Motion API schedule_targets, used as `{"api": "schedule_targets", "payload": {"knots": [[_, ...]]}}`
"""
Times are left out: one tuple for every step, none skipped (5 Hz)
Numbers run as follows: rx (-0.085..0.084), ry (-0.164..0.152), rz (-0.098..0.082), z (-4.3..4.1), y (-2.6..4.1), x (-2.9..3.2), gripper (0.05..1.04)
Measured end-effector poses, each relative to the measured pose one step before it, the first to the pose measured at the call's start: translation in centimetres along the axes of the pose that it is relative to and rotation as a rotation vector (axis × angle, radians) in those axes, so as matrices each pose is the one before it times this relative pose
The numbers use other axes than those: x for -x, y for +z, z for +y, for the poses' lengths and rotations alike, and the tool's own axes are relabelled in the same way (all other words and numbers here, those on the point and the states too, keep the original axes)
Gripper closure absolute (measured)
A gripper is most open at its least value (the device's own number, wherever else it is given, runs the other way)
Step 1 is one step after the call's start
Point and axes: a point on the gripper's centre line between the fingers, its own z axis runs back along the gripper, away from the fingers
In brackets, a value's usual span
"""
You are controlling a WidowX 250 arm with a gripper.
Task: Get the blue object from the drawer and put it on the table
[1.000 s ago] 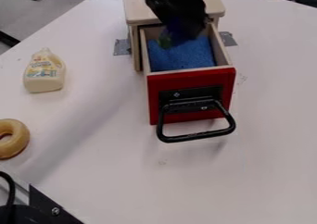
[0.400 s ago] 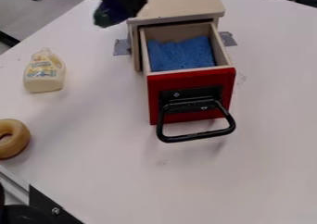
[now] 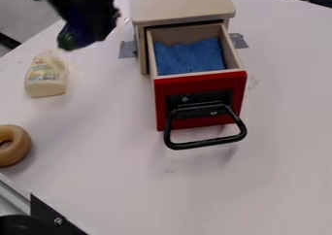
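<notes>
At the upper left, my black gripper (image 3: 94, 27) hangs above the table (image 3: 117, 151), left of the drawer box and just above and right of the bottle. Shut in it is a dark blue object (image 3: 78, 29) with a green end that points down and left; the gripper covers part of it. The open drawer (image 3: 201, 95) has a red front and a black handle, and its bottom is lined with blue foam (image 3: 191, 58).
A pale yellow bottle (image 3: 46, 77) stands at the left, with a tan ring (image 3: 14, 145) below it at the left edge. The wooden cabinet (image 3: 181, 5) is behind the drawer. Black and metal parts (image 3: 48, 214) occupy the lower left corner.
From over the drawer, my gripper has moved left, then farther left and slightly down, carrying the dark blue object. The foam-lined drawer has stayed put.
</notes>
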Motion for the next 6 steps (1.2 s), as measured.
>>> {"api": "schedule_targets", "payload": {"knots": [[-0.0062,0.0068,0.0347,0.338,-1.159,1.779,0.359],[0.0323,-0.0091,0.0168,-0.024,-3.259,1.836,0.359],[0.0284,-0.0333,-0.0221,-0.036,-2.14,0.726,0.359],[0.0181,-0.0006,-0.0187,0.291,-1.167,0.162,0.359],[0.0274,0.0048,-0.0115,-0.083,-1.463,0.137,0.359],[0.0057,0.0158,-0.0044,0.118,-1.624,0.044,0.359]]}}
